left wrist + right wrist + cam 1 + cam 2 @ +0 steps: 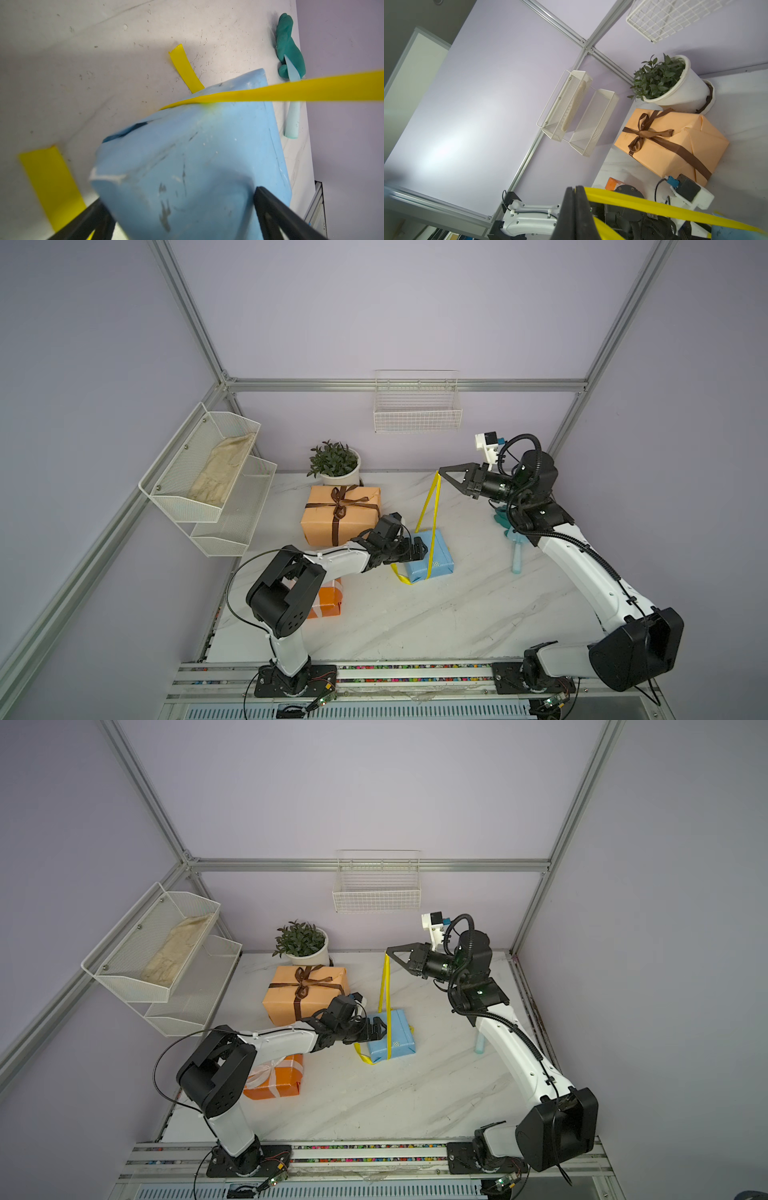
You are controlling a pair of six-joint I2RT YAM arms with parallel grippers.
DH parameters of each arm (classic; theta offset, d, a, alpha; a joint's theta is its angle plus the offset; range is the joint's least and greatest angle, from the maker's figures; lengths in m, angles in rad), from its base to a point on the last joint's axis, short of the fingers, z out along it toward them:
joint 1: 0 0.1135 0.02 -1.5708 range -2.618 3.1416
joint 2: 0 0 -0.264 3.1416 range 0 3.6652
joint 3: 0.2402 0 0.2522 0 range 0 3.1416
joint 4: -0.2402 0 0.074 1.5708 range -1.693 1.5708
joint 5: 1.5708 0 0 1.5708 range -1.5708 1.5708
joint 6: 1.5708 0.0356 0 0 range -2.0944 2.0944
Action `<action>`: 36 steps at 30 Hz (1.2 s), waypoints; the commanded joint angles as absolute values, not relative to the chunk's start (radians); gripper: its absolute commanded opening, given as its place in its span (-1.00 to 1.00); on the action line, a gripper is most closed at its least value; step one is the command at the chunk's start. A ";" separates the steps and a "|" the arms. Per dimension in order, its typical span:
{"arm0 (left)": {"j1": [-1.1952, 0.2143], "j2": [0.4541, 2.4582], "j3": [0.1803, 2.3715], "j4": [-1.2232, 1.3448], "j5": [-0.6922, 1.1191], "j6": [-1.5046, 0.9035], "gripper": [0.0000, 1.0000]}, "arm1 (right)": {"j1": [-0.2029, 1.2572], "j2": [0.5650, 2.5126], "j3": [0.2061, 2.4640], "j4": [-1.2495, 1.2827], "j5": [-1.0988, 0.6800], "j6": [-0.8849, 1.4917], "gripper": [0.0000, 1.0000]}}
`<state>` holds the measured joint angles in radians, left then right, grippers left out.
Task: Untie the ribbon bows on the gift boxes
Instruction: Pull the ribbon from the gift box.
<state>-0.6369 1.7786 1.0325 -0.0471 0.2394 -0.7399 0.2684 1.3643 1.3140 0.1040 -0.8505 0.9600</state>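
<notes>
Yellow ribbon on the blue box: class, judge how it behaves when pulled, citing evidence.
Probably floppy: the yellow ribbon runs straight only where the right gripper pinches it; a free end curls on the table. Pulling may tip the light blue box it loops around.

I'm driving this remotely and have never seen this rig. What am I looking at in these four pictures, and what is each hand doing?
Two white-and-black robot arms stand at the near edge of a marble table. The two wide pictures look down from two overhead cameras. The other two come from cameras on the arms' wrists.

On the table are a peach box with a tied brown bow, an orange box with a white ribbon, a light blue box, a potted plant and a teal glove.

The right hand is shut on the yellow ribbon, holding it taut high above the light blue box. The left hand is open, its fingers on either side of that box.
</notes>
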 commanded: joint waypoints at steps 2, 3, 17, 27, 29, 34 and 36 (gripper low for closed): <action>-0.630 1.737 1.030 -0.113 0.241 -0.711 0.99 | 0.258 1.357 1.419 0.186 -0.868 0.957 -1.00; -0.630 1.733 1.032 -0.115 0.244 -0.709 1.00 | 0.258 1.359 1.430 0.184 -0.869 0.955 -1.00; -0.619 1.671 1.026 -0.188 0.264 -0.669 1.00 | 0.249 1.351 1.358 0.181 -0.848 0.945 -1.00; -0.619 1.422 0.929 -0.267 0.240 -0.534 0.99 | 0.236 1.365 1.389 0.178 -0.854 0.946 -1.00; -0.647 1.353 0.936 -0.228 0.233 -0.467 1.00 | 0.236 1.390 1.391 0.176 -0.856 0.948 -1.00; -0.724 1.349 0.976 -0.095 0.197 -0.352 1.00 | 0.236 1.387 1.392 0.170 -0.853 0.951 -1.00; -0.744 1.374 0.985 -0.027 0.209 -0.330 0.99 | 0.236 1.386 1.394 0.167 -0.851 0.956 -1.00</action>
